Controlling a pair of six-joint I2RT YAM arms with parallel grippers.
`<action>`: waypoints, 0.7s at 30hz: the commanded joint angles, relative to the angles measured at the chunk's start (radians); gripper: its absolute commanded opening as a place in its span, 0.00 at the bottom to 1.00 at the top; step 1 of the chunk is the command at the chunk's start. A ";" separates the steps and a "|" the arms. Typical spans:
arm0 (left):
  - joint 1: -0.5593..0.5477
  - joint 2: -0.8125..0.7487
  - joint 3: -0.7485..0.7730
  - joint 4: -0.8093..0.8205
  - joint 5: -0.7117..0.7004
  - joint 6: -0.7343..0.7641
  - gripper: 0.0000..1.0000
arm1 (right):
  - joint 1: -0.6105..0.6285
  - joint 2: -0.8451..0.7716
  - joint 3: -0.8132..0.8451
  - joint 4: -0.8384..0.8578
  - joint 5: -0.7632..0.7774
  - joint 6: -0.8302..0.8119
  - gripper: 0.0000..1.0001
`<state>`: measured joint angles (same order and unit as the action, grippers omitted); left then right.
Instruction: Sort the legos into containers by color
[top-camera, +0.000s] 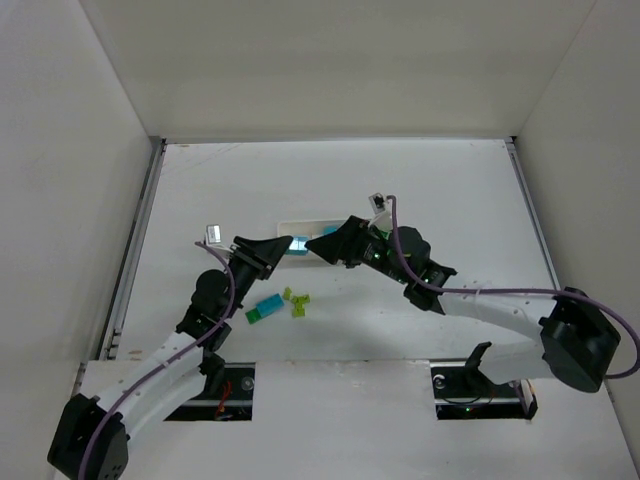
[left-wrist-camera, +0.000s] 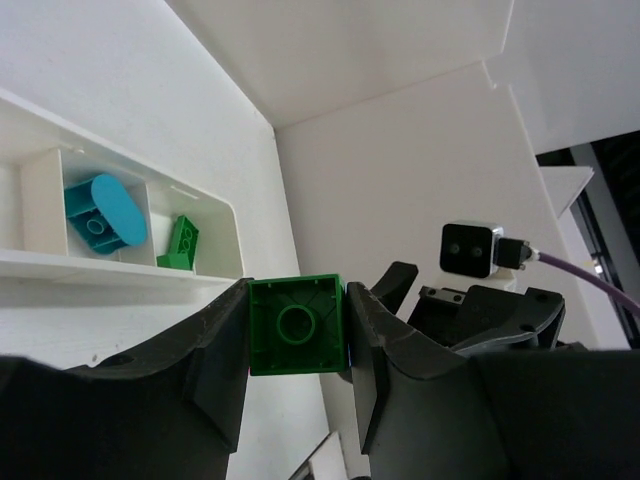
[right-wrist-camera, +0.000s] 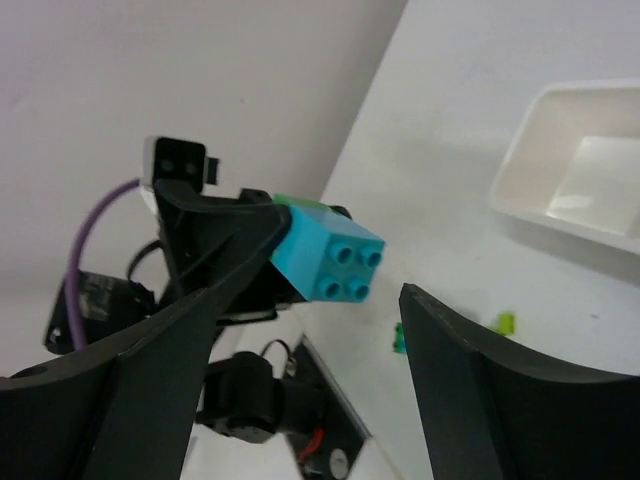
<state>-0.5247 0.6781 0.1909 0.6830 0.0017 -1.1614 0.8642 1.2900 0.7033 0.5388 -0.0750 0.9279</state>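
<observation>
My left gripper (left-wrist-camera: 297, 305) is shut on a dark green lego (left-wrist-camera: 297, 325). A cyan-blue lego (right-wrist-camera: 330, 262) is stuck to it and points at my right gripper. In the top view the left gripper (top-camera: 283, 247) and this cyan lego (top-camera: 298, 245) hang just in front of the white tray (top-camera: 298, 219). My right gripper (right-wrist-camera: 310, 297) is open, its fingers spread either side of the cyan lego without touching it; it also shows in the top view (top-camera: 320, 244). The tray (left-wrist-camera: 215, 205) holds a cyan piece (left-wrist-camera: 100, 215) in one compartment and a dark green lego (left-wrist-camera: 180, 243) in the end one.
Loose on the table nearer the arm bases lie a cyan lego (top-camera: 269, 304), a green lego (top-camera: 254, 317) and a few yellow-green legos (top-camera: 289, 294) (top-camera: 300, 308). One tray compartment (right-wrist-camera: 590, 170) looks bare. White walls enclose the table.
</observation>
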 joint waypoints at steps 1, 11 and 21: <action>-0.033 0.015 -0.016 0.164 -0.081 -0.050 0.13 | 0.003 0.034 -0.013 0.206 0.060 0.164 0.81; -0.053 0.046 -0.018 0.213 -0.085 -0.084 0.13 | -0.017 0.132 -0.044 0.349 -0.019 0.258 0.74; -0.062 0.064 -0.018 0.228 -0.088 -0.093 0.13 | -0.034 0.242 -0.065 0.556 -0.077 0.393 0.61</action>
<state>-0.5816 0.7444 0.1722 0.8272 -0.0765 -1.2427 0.8410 1.5021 0.6506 0.9382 -0.1181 1.2572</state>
